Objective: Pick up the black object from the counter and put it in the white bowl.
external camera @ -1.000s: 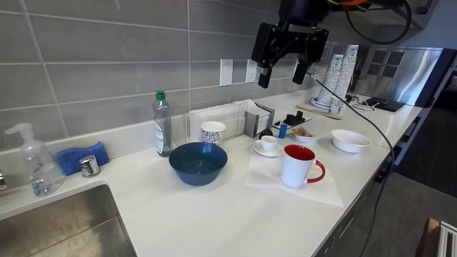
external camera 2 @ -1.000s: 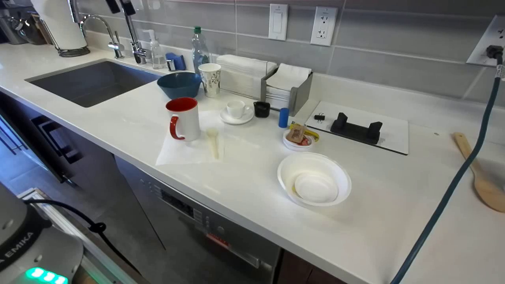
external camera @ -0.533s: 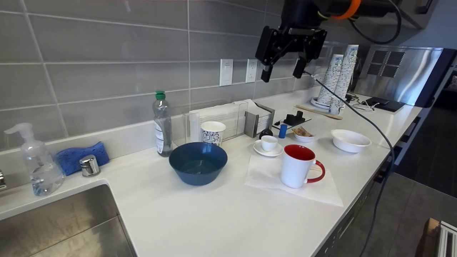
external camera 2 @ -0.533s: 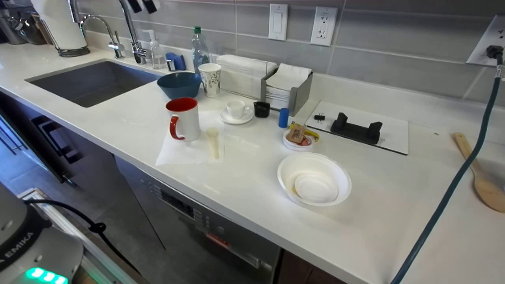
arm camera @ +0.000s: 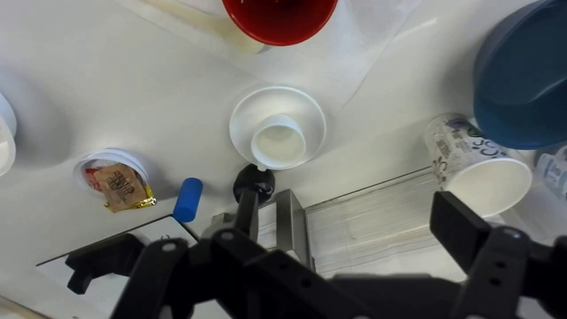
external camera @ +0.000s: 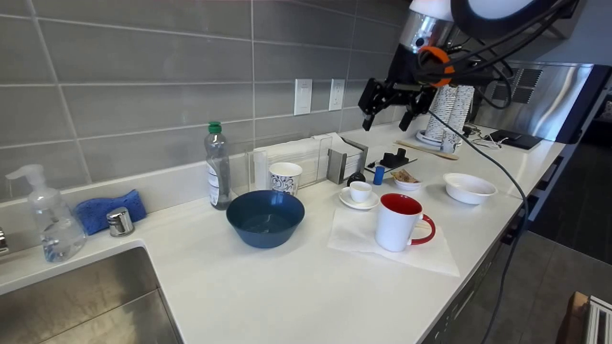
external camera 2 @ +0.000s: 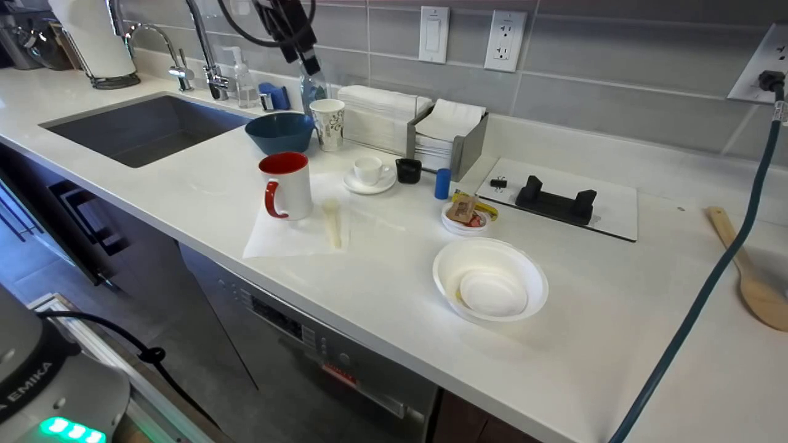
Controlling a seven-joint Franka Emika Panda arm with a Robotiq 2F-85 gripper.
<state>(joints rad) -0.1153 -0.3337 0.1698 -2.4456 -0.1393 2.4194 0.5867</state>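
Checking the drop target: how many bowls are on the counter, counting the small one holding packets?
3 visible: the blue bowl beside the patterned cup; the small bowl near the blue cylinder; the white bowl, nearer the front edge of the counter. Others could be nested underneath.

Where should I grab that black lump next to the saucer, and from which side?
Probably straight down, pinching the black object across its left and right sides in the wrist view: it is a squat, compact lump, with saucer and napkin holder close by, but a gap toward the blue cylinder.
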